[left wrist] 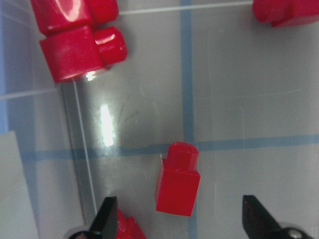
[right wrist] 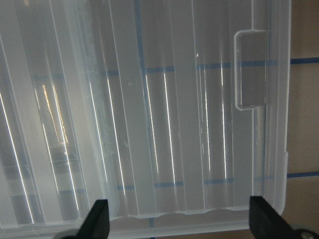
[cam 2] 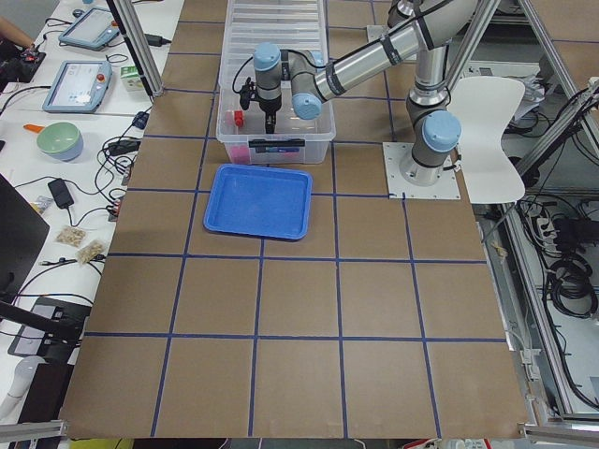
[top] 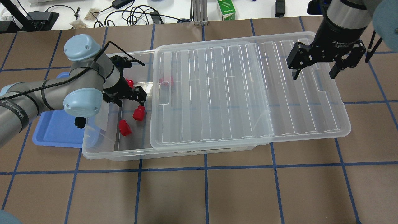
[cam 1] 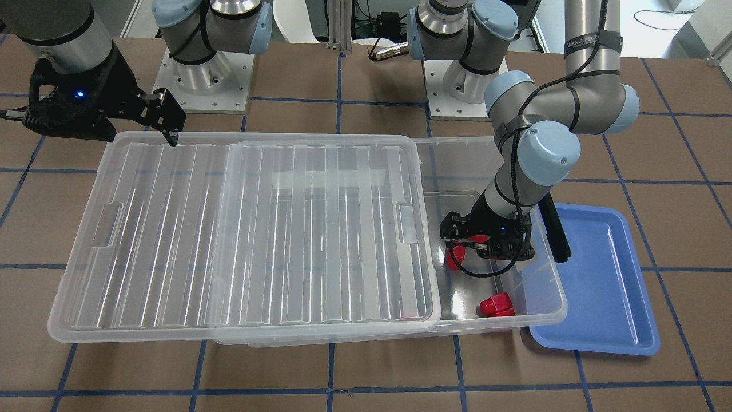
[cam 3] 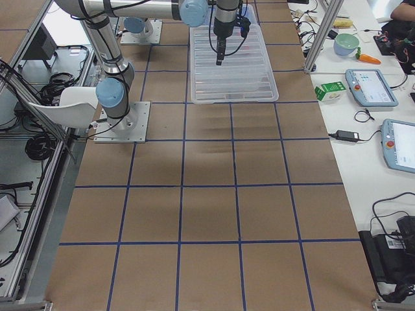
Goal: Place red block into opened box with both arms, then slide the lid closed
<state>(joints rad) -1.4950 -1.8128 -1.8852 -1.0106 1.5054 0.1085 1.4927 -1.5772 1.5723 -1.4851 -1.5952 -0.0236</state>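
Block down in the box, lid not yet slid.

Overhead, the box's (top: pixel 93 146) open end sits at 9 o'clock. The left gripper (top: pixel 132 100) hangs inside it, fingers spread wide and empty. The block (left wrist: pixel 178 181) lies on the floor between them, untouched. The lid (top: pixel 236 93) overhangs toward 3 o'clock, and the right gripper (top: pixel 314 75) hovers there by the notch (top: pixel 321 81), also spread and empty. We judge placing done. Next, the left arm lifts clear and the right pushes the lid toward 9 o'clock.

Glossy red blocks (top: pixel 125 127); clear ribbed lid (top: pixel 236 93); blue tray (cam 1: pixel 606 286); brown table (top: pixel 236 193), blue grid.
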